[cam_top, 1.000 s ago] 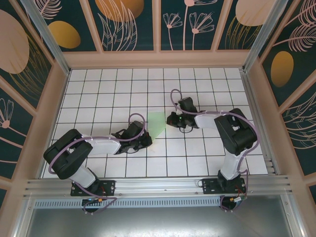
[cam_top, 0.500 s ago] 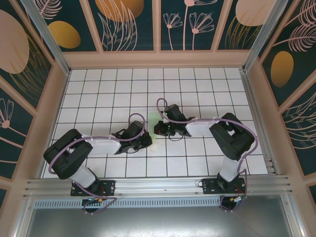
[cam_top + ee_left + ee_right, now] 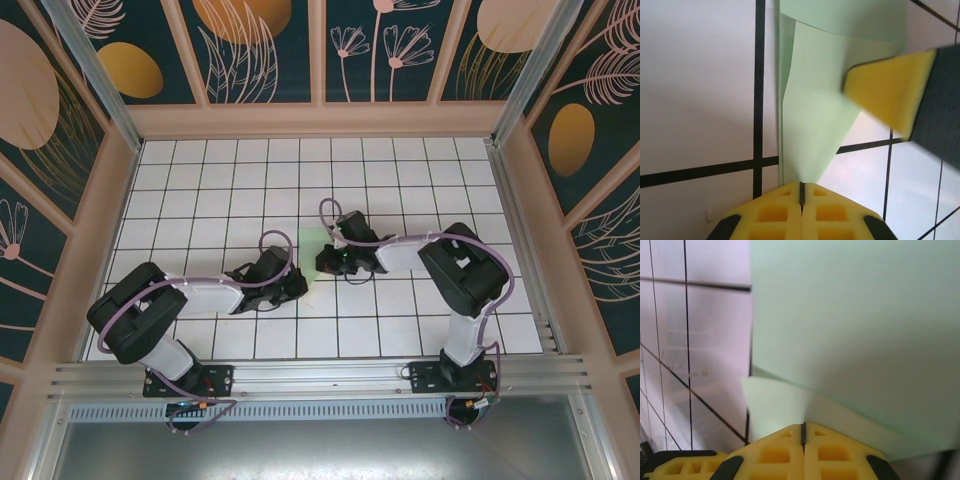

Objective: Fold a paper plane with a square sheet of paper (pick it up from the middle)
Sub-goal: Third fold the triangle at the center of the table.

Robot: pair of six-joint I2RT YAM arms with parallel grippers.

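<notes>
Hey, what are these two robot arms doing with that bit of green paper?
They are folding a paper plane. The left hand is pinched shut on a narrow end of the pale green paper, and the right hand is pressing and sliding over its folded flap with fingers shut. The paper sits between them over the white tiled table, already creased into overlapping layers, though it does not look like a finished dart yet.

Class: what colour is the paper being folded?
The paper is plain pale mint green, clearest in the left wrist view.
</notes>
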